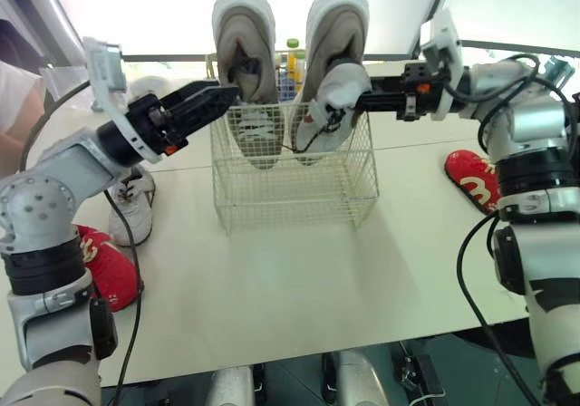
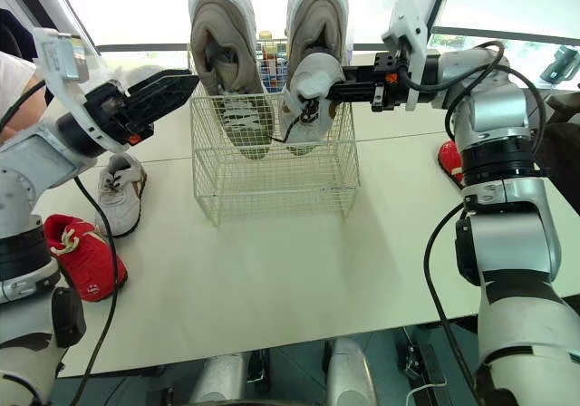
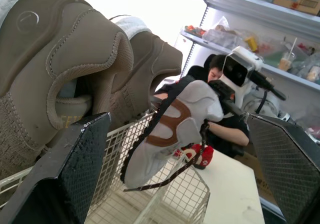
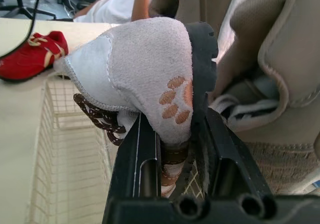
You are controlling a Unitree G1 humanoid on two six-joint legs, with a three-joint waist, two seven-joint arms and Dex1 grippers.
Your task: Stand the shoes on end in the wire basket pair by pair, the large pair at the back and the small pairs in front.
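A wire basket (image 1: 290, 188) stands mid-table. Two large beige shoes (image 1: 245, 53) (image 1: 335, 34) stand on end against its back wall. My right gripper (image 1: 361, 101) is shut on a small white shoe (image 1: 328, 98) with brown trim, gripping its toe end. The shoe hangs heel-down over the basket's right front part, in front of the right large shoe, with its brown lace dangling. My left gripper (image 1: 227, 95) is open and empty at the basket's upper left rim. Its fingers (image 3: 65, 169) point across the basket toward the held shoe (image 3: 170, 134).
A second small white shoe (image 1: 134, 202) lies on the table left of the basket, with a red shoe (image 1: 107, 265) nearer the front-left edge. Another red shoe (image 1: 473, 178) lies at the right. A person's arm (image 1: 16, 98) shows at the far left. Bottles stand behind the basket.
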